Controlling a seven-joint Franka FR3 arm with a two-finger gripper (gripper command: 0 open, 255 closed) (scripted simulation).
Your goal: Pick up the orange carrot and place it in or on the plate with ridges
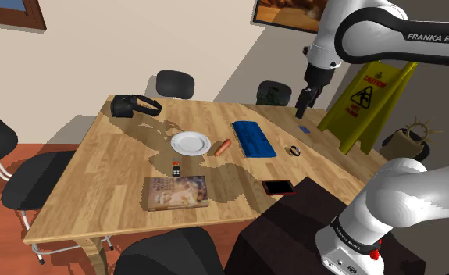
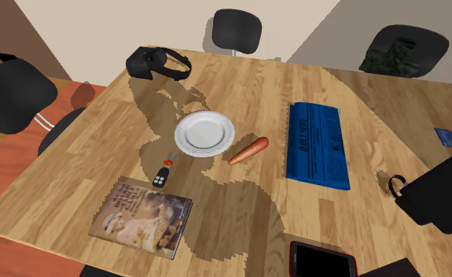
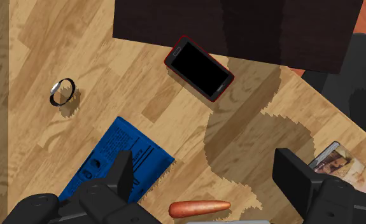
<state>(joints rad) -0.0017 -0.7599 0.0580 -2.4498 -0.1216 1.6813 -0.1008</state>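
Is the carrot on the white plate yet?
No, the orange carrot lies on the wooden table beside the white plate, which holds nothing.

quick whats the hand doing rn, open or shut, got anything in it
hand: open, holding nothing; the orange carrot is not gripped.

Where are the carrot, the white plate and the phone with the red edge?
carrot (image 2: pixel 248 149): second exterior view, middle of its body.
white plate (image 2: pixel 203 134): second exterior view, its bare centre.
phone (image 3: pixel 199 67): wrist view, middle of its black screen.
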